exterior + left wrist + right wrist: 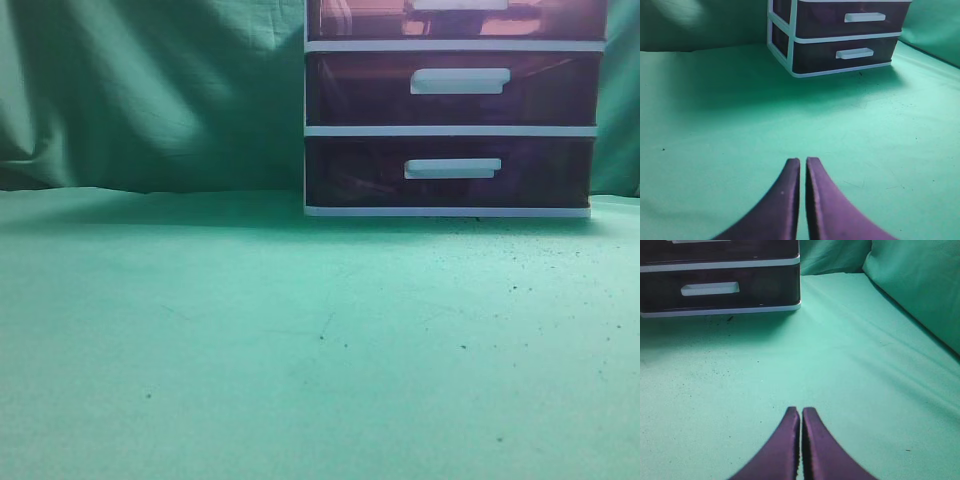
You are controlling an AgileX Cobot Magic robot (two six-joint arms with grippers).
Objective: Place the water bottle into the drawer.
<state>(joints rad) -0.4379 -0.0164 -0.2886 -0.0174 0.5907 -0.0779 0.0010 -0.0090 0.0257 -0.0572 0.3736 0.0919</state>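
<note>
Two grippers, left gripper [803, 161] and right gripper [800, 410], both closed, empty; translucent purple-red drawer [350, 18], white handle.

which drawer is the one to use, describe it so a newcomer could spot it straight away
Look to the back right of the green cloth, where a white-framed drawer unit stands against the green backdrop. It holds three stacked drawers, each with a white rectangular handle. The one you want is the top drawer, cut off by the upper edge of the exterior view: it is a lighter, translucent reddish purple, while the two below look much darker.
</note>
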